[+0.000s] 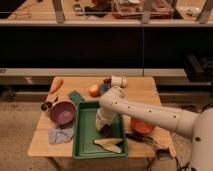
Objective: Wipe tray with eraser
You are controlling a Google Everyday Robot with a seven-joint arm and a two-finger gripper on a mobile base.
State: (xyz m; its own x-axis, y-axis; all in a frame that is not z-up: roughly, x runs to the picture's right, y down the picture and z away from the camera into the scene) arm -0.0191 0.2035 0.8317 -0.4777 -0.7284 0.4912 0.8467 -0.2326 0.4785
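Note:
The large green tray (84, 134) lies on the wooden table, left of centre. My gripper (104, 128) reaches down into the middle of the tray from the right, the white arm arching over the tray's right rim. It is shut on the small black eraser (106, 132), whose dark end shows at the gripper's tip, pressed on the tray floor. Most of the eraser is hidden by the gripper. A pale yellowish scrap (109, 144) lies in the tray's near right corner.
A purple bowl (62, 113), a metal cup (46, 106) and a blue cloth (61, 135) sit left of the tray. A dark-green pad (76, 96), carrot (56, 85), orange fruit (93, 90) and white cup (118, 81) lie behind. An orange bowl (143, 126) and a black-handled tool (146, 140) are to the right.

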